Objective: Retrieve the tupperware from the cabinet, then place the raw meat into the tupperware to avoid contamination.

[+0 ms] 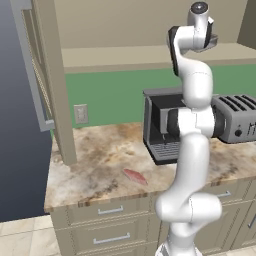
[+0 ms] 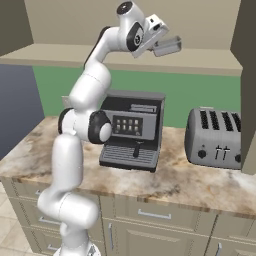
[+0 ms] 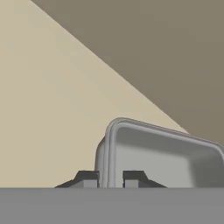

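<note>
My gripper (image 2: pixel 156 46) is up inside the open cabinet (image 2: pixel 210 59), shut on the near wall of the tupperware (image 2: pixel 169 46), a shallow grey translucent container. The tupperware hangs tilted just over the shelf. In the hand view my two fingertips (image 3: pixel 87 179) pinch its rounded rim, and the tupperware (image 3: pixel 166 157) stretches away to the right with nothing inside. The raw meat (image 1: pixel 135 175), a small pinkish-red slab, lies on the marble counter (image 1: pixel 95 160) near its front edge, far below the gripper.
A black coffee machine (image 2: pixel 132 130) stands on the counter behind my arm, with a silver toaster (image 2: pixel 212 137) to its right. The cabinet door (image 1: pixel 30 65) hangs open at the left. Drawers (image 1: pixel 110 211) run below the counter.
</note>
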{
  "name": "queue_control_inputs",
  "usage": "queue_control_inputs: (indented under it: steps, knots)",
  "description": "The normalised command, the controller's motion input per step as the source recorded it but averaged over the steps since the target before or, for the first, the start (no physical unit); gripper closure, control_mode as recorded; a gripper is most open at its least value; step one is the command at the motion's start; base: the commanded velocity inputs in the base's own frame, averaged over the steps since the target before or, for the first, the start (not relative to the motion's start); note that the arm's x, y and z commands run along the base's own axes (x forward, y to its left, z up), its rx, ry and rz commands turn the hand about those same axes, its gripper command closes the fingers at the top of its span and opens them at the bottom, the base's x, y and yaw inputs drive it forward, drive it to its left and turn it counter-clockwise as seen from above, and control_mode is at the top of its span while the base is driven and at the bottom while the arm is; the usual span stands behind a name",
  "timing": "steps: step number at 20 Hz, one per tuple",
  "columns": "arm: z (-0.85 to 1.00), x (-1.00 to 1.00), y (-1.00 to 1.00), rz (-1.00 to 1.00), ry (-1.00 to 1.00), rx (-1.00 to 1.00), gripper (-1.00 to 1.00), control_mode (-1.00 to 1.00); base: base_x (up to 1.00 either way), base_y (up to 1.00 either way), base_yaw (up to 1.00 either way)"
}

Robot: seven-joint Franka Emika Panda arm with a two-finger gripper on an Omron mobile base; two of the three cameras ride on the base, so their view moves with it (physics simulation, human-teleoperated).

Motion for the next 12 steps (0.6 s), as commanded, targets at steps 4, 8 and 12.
queue_control_inputs:
  steps: [4,8,12]
  knots:
    - [0.02,0.0,0.23,0.0,-0.12,-0.05,1.0,-1.0,0.0,0.0,0.0]
    - [-0.11,0.07,0.08,0.0,-0.16,-0.1,1.0,-1.0,0.0,0.0,0.0]
    - [-0.43,0.09,0.04,0.0,-0.13,-0.25,1.0,-1.0,0.0,0.0,0.0]
